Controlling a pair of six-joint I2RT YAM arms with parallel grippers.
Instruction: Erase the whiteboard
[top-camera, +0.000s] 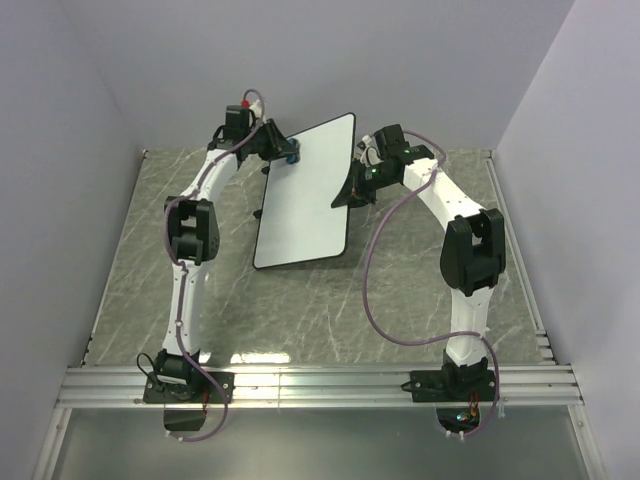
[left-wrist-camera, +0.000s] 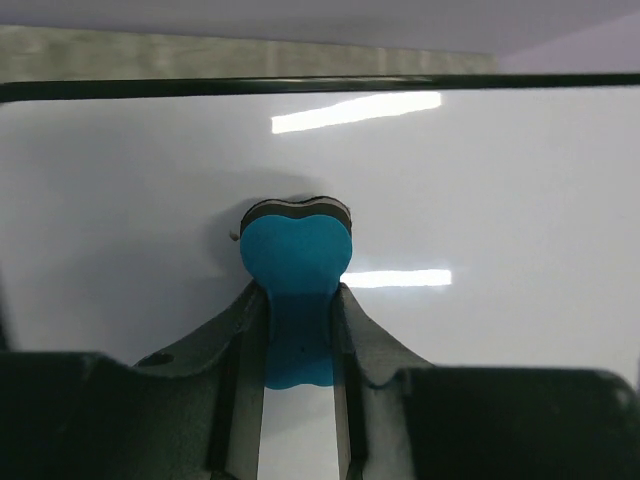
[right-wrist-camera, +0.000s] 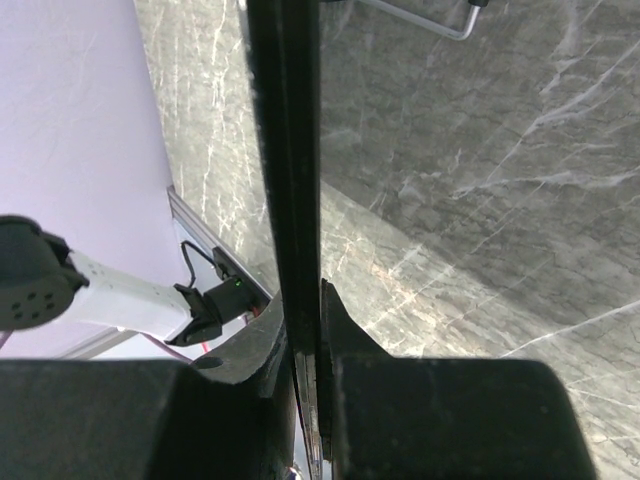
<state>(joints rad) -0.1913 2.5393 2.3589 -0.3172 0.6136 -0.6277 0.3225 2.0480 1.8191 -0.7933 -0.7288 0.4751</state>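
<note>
The whiteboard (top-camera: 305, 195) is a white board with a thin black rim, tilted up off the table, and its face looks clean. My left gripper (top-camera: 283, 150) is shut on a small blue eraser (left-wrist-camera: 296, 262) whose dark felt pad presses against the board near its top left edge. In the left wrist view the whiteboard (left-wrist-camera: 500, 200) fills the frame and my left gripper (left-wrist-camera: 298, 335) pinches the eraser's blue body. My right gripper (top-camera: 352, 187) is shut on the board's right edge; the right wrist view shows that black rim (right-wrist-camera: 285, 150) edge-on between the jaws of the right gripper (right-wrist-camera: 305, 320).
The grey marble table (top-camera: 400, 290) spreads all around the board. A metal rail (top-camera: 320, 385) runs along the near edge by the arm bases. Pale walls close in the left, back and right. A wire stand leg (right-wrist-camera: 440, 25) lies on the table behind the board.
</note>
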